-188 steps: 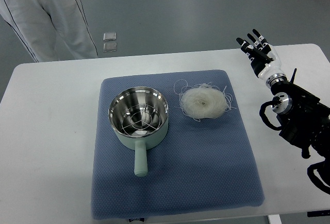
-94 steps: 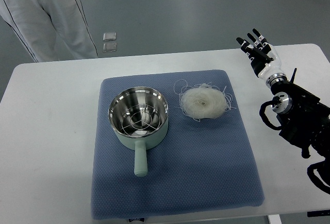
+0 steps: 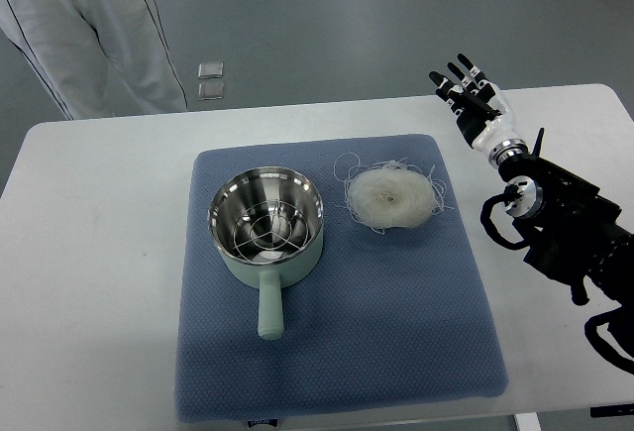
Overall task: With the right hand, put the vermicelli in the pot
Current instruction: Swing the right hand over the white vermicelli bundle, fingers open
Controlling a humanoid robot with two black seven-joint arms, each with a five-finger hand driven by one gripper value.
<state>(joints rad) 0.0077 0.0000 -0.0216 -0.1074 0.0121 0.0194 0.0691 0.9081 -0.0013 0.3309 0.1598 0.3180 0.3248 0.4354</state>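
A person in light grey trousers (image 3: 84, 30) stands beyond the far left corner of the white, smooth surface (image 3: 99, 233). On the floor (image 3: 327, 25) past the far edge lie two small square tiles (image 3: 210, 80), one behind the other. One blue mat (image 3: 396, 322) with a fine dimpled weave and rounded corners covers the middle of the surface. On the mat's left half sits one round pot (image 3: 266, 230), pale green outside and shiny steel inside, its stubby handle pointing toward the near edge. Just right of the pot, apart from it, lies one white vermicelli (image 3: 391, 196) nest, thin loose strands curling out from its rim. Right of the mat, the right hand (image 3: 471, 109) hangs above the surface's far edge, fingers (image 3: 448, 87) spread wide, holding and touching nothing.
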